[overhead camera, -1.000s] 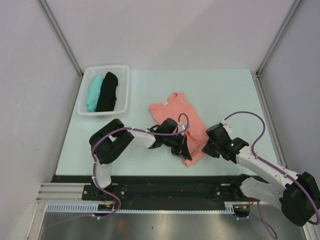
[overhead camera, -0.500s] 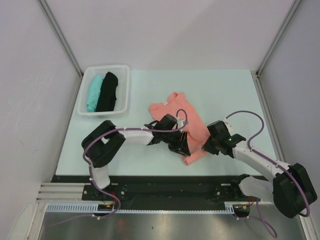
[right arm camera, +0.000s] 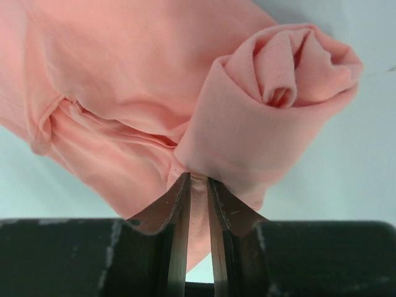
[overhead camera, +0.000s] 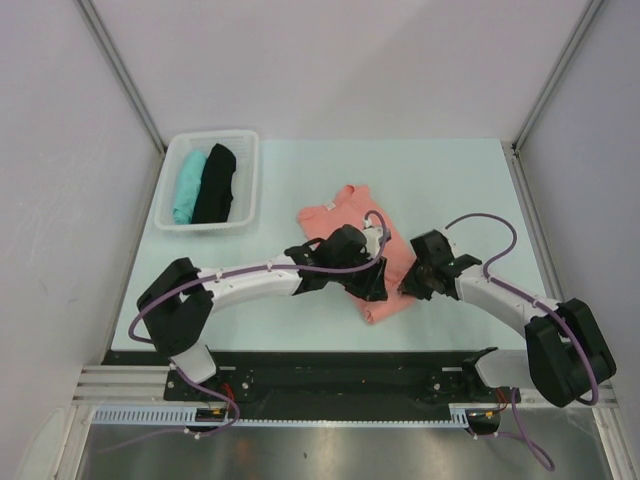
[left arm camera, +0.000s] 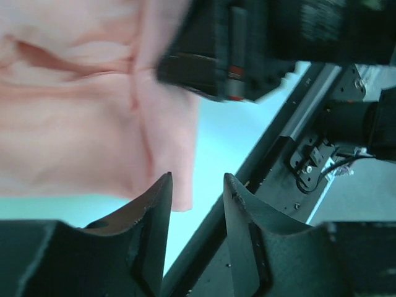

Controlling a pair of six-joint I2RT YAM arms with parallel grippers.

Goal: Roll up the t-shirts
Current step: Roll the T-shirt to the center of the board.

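Observation:
The salmon-pink t-shirt [overhead camera: 335, 218] lies mid-table, its near part under both grippers. My right gripper [overhead camera: 408, 285] is shut on a fold of it; in the right wrist view the fingers [right arm camera: 198, 179] pinch cloth just below a rolled-up end [right arm camera: 278, 80] of the shirt [right arm camera: 124, 74]. My left gripper [overhead camera: 377, 286] is open over the shirt's near edge. In the left wrist view its gap [left arm camera: 198, 179] holds nothing, with the shirt [left arm camera: 74, 124] beside the left finger. The teal t-shirt [overhead camera: 187, 185] and black t-shirt [overhead camera: 215, 183] lie rolled in a basket.
A white plastic basket [overhead camera: 250, 180] stands at the back left of the table. The right arm's black wrist [left arm camera: 247, 43] is close beside my left gripper. The table's front edge and black rail [left arm camera: 291, 130] are just beyond the shirt's hem.
Both arms have reached farther from their bases. The left gripper has moved up over the shirt, and the right gripper has moved left and back with its fold.

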